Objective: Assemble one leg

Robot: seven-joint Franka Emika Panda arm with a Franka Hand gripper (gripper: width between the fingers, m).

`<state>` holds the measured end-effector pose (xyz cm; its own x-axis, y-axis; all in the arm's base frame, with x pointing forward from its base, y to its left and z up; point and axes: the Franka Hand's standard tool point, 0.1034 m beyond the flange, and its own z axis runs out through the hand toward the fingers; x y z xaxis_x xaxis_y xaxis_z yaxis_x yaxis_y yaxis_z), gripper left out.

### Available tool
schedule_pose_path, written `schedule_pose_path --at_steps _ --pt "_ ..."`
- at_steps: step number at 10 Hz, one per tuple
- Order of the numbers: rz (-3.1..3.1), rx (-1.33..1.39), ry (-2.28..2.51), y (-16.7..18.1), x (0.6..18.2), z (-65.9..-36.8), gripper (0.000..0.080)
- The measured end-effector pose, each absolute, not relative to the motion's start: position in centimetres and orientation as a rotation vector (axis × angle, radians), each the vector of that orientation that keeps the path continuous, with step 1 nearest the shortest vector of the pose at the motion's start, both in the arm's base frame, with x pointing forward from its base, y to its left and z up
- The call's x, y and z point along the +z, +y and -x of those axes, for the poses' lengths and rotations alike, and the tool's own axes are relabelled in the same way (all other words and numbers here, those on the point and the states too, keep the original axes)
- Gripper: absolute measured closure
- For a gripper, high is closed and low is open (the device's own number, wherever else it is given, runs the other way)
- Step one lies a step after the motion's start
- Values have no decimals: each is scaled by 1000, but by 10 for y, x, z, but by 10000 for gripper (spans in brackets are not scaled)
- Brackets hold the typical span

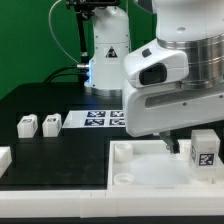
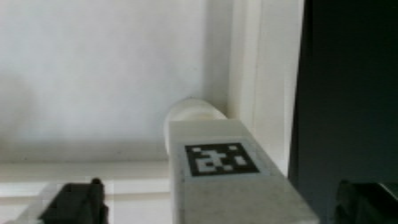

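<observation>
In the wrist view a white leg (image 2: 222,165) with a black-and-white tag stands on the white tray (image 2: 107,90), close to the tray's raised rim. My gripper (image 2: 217,205) is open. Its two dark fingertips (image 2: 71,203) stand wide on either side of the leg, with gaps on both sides. In the exterior view the arm's white body hides most of the gripper (image 1: 172,146), which hangs low over the tray (image 1: 120,170). A tagged leg (image 1: 205,150) stands on the tray at the exterior view's right. Two more legs (image 1: 27,125) (image 1: 50,123) lie on the black table at the left.
The marker board (image 1: 100,120) lies on the table behind the tray. A white block (image 1: 3,157) shows at the exterior view's left edge. The robot's base (image 1: 108,50) stands at the back. The tray's rim (image 2: 267,80) runs close beside the leg.
</observation>
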<state>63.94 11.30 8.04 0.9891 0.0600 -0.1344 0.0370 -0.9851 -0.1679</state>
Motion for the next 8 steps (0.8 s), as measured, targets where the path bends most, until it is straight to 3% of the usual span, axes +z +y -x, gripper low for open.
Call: schedule_pose_path --at_steps 1,3,4,5,8 --pt "2969 211 -43 113 80 -639 151" --pt "2972 225 114 115 80 -639 412" --pt "2972 233 215 114 80 -639 412" --pt "2960 249 422 114 80 -639 505" --pt "2844 245 1030 118 79 -636 505"
